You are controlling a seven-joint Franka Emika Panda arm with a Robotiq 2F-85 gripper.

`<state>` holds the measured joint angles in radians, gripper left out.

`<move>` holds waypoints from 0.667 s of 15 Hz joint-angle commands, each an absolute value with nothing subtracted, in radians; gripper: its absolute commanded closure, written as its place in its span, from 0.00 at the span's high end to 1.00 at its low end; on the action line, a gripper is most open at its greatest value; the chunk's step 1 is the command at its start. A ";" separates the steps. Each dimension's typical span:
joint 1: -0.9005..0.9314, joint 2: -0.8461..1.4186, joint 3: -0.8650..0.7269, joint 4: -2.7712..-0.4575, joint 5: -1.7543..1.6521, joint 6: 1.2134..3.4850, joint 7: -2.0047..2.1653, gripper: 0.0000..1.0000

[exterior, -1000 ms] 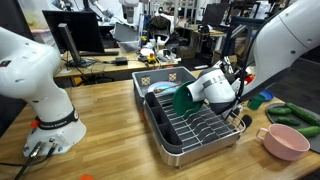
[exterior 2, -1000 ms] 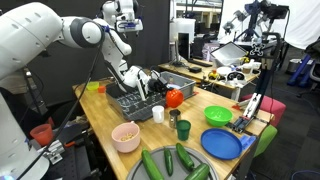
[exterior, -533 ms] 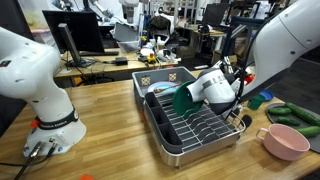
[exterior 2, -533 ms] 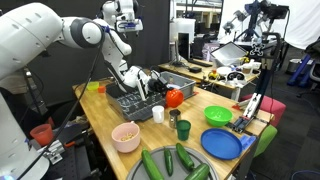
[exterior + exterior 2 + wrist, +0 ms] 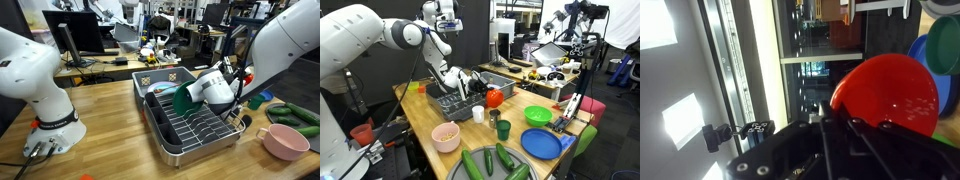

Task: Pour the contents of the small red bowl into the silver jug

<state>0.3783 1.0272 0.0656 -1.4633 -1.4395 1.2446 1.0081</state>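
Note:
The small red bowl (image 5: 495, 97) hangs in the air just past the dish rack's corner, and my gripper (image 5: 484, 94) is shut on its rim. The wrist view is turned on its side. There the glossy red bowl (image 5: 890, 88) fills the right half, and my dark fingers (image 5: 840, 122) clamp its edge from below. I cannot tell what is in the bowl. A small silver jug (image 5: 492, 118) stands on the table below and in front of the bowl, between a white cup (image 5: 478, 113) and a green cup (image 5: 503, 129). In an exterior view my arm (image 5: 214, 88) hides part of the bowl.
The black dish rack (image 5: 190, 128) lies under the gripper. A pink cup (image 5: 445, 136), cucumbers on a plate (image 5: 492, 161), a green bowl (image 5: 538, 116) and a blue plate (image 5: 542, 144) stand nearby. A second white robot (image 5: 45, 85) stands at the table's other end.

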 commanded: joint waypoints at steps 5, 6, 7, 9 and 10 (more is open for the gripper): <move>0.363 1.059 0.078 -1.411 -1.456 1.241 0.977 0.02; 0.358 1.057 0.083 -1.411 -1.448 1.247 0.982 0.02; 0.347 1.052 0.090 -1.408 -1.433 1.256 0.993 0.02; 0.330 1.041 0.098 -1.407 -1.407 1.268 1.013 0.02; 0.320 1.033 0.102 -1.406 -1.391 1.273 1.027 0.02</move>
